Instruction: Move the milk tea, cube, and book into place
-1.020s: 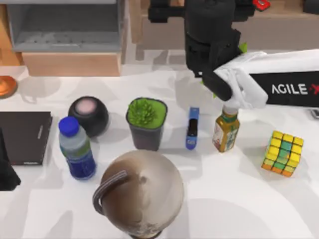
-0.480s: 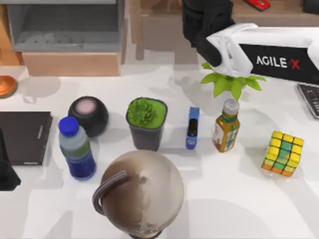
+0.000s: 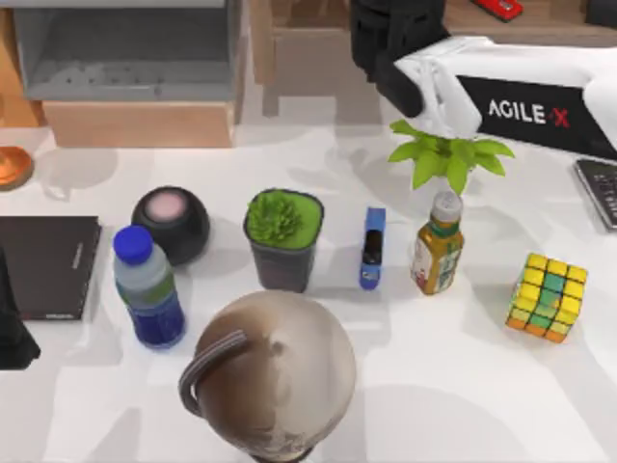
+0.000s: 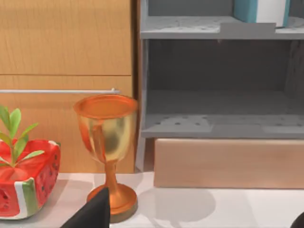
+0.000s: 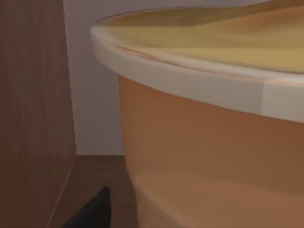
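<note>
Since a second ago the right arm has been drawn back from above the amber bottle toward the wooden furniture at the back, so that the leafy plant behind the bottle is uncovered. Its gripper is carried near the wooden furniture at the back; whether its fingers are apart or together cannot be told. The left arm is parked at the table's left edge, its fingers likewise unreadable.

None of the table things is held. A blue-capped water bottle is stood upright at the left, just beside the black speaker. The cube is set well apart at the right, near the right arm, probably the easier reach from there. The book lies on the table at the left.

A white tabletop is crowded with a globe, a potted succulent, a thin black book and a goblet, backed by wooden cabinets.
</note>
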You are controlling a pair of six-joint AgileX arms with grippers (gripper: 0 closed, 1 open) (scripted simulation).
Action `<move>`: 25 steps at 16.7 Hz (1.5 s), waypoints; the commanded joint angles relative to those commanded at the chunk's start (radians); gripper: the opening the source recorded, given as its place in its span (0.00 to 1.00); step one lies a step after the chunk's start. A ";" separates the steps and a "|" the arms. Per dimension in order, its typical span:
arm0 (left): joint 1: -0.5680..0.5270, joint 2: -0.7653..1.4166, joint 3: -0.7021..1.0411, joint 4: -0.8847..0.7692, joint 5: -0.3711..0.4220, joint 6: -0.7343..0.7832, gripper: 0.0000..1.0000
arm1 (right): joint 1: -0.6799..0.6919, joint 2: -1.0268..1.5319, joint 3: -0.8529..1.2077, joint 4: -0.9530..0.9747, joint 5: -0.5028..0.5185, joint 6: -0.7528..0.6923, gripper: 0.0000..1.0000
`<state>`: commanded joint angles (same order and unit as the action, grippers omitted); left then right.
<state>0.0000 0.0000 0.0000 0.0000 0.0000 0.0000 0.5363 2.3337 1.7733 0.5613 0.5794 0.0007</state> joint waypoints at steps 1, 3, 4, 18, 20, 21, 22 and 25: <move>0.000 0.000 0.000 0.000 0.000 0.000 1.00 | 0.000 0.000 0.000 0.000 0.000 0.000 0.85; 0.000 0.000 0.000 0.000 0.000 0.000 1.00 | 0.000 0.000 0.000 0.000 0.000 0.000 0.70; 0.000 0.000 0.000 0.000 0.000 0.000 1.00 | 0.000 0.000 0.000 0.000 0.000 0.000 0.62; 0.000 0.000 0.000 0.000 0.000 0.000 1.00 | 0.000 0.000 0.000 0.000 0.000 0.000 0.00; 0.000 0.000 0.000 0.000 0.000 0.000 1.00 | 0.000 0.000 0.000 0.000 0.000 0.000 0.00; 0.000 0.000 0.000 0.000 0.000 0.000 1.00 | 0.003 -0.002 0.000 0.000 0.000 0.002 0.00; 0.000 0.000 0.000 0.000 0.000 0.000 1.00 | 0.002 -0.005 -0.003 0.003 0.001 0.002 0.00; 0.000 0.000 0.000 0.000 0.000 0.000 1.00 | -0.004 -0.075 -0.072 0.055 0.018 0.009 0.00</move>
<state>0.0000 0.0000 0.0000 0.0000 0.0000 0.0000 0.5321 2.2586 1.7017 0.6167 0.5972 0.0097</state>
